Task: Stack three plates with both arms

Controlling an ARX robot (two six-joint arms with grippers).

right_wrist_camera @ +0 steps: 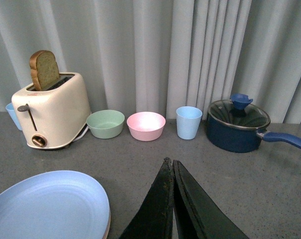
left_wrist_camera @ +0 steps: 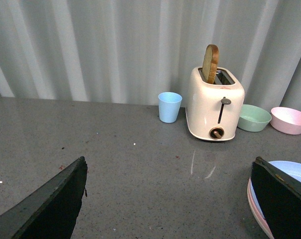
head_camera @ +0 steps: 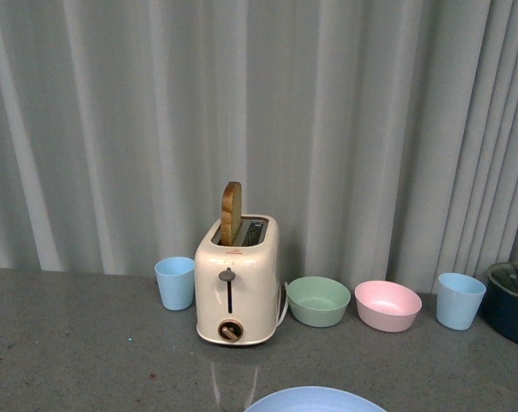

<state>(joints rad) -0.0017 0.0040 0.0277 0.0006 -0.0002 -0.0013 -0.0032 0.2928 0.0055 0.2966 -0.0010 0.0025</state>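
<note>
A light blue plate (right_wrist_camera: 51, 206) lies on the grey counter, and its far edge (head_camera: 315, 399) shows at the bottom of the front view. It rests on a pink plate whose rim (left_wrist_camera: 255, 204) peeks out beneath it. My left gripper (left_wrist_camera: 169, 160) is open with bare counter between its fingers, and its right-hand finger (left_wrist_camera: 282, 199) covers part of the plates. My right gripper (right_wrist_camera: 169, 160) is shut on nothing, hanging over the counter just beside the blue plate. Neither arm shows in the front view.
Along the curtain at the back stand a blue cup (head_camera: 175, 282), a cream toaster (head_camera: 237, 283) with a slice of bread, a green bowl (head_camera: 318, 300), a pink bowl (head_camera: 388, 305), another blue cup (head_camera: 460, 300) and a dark blue lidded pot (right_wrist_camera: 237, 125).
</note>
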